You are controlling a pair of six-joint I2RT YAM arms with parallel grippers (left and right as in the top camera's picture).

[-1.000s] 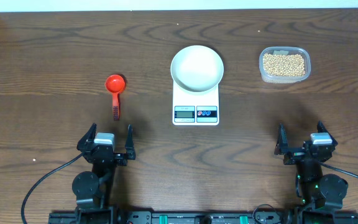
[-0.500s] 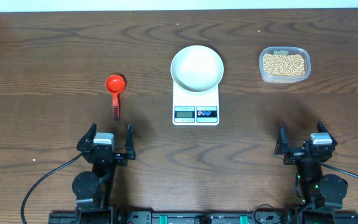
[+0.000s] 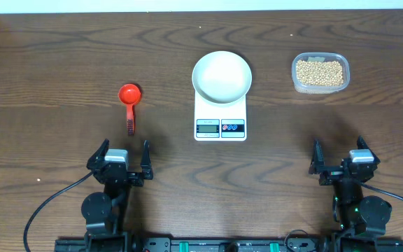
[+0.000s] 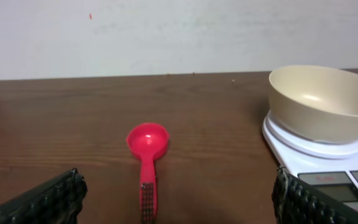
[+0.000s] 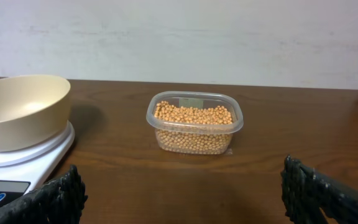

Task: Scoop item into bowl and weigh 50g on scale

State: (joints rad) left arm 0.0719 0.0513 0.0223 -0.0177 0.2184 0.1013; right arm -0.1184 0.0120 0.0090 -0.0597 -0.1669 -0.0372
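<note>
Near edge of the dark wooden table (image 3: 47, 84): both arms held well above it, well apart from each other. Left gripper (image 3: 125, 145): jaws released and spread wide, gripping nothing. Right gripper (image 3: 338, 145): the same, jaws spread wide, holding nothing.

Just ahead of the left gripper: red scoop (image 3: 129, 94) lying flat on the table, handle toward the robot, cup away, apart from the fingers.

Centre, farther out: white scale (image 3: 220, 112), with its display and three small buttons on the near edge. Digits too small to read. Cream bowl (image 3: 221, 75) sits upright on the scale's platform, covering the far part and overhanging the sides a little.

Far right, ahead of the right gripper: clear plastic tub (image 3: 294, 78), open-topped, standing on the table well apart from the scale. The beans (image 3: 320, 71) lie inside it, tan-yellow, piled close to the rim
</note>
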